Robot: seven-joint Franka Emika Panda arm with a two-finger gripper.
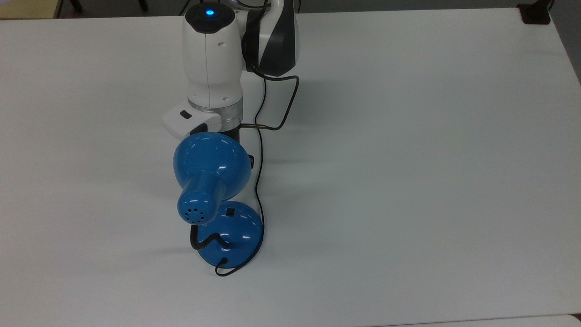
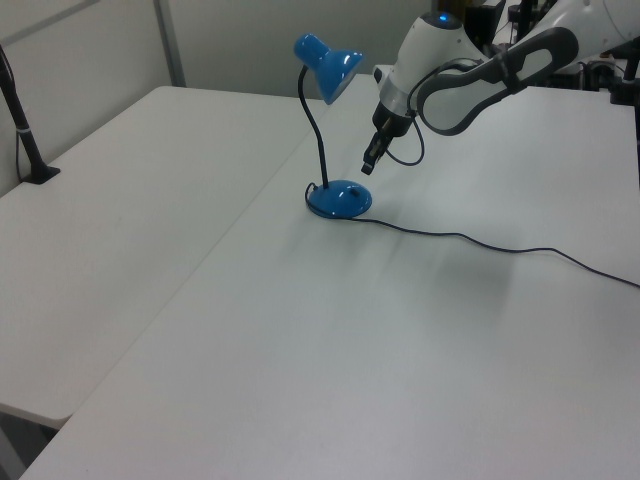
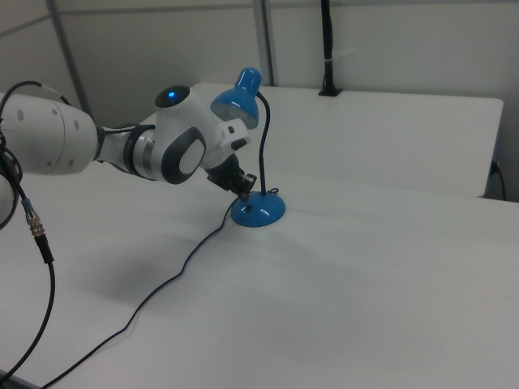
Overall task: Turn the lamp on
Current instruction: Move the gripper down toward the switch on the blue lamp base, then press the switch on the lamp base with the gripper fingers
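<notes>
The glossy blue lamp stands on the white table, its dome shade (image 1: 211,163) hanging over the round base (image 1: 233,234). A small black switch (image 1: 230,211) sits on the base's top. The lamp shows upright in the left view, shade (image 2: 330,65) above base (image 2: 338,199), and in the right view (image 3: 259,211). My gripper (image 2: 367,165) hangs shut and empty, a little above the base and to the left view's right of it. It also sits just beside the base in the right view (image 3: 246,186). In the top view the shade hides the gripper.
The lamp's thin black cord (image 1: 258,136) runs from the base past the arm to the table's far edge, and trails across the table in the left view (image 2: 480,243). A black clamp (image 1: 535,13) sits at the top view's upper right corner. A black post (image 2: 25,140) stands on the neighbouring table.
</notes>
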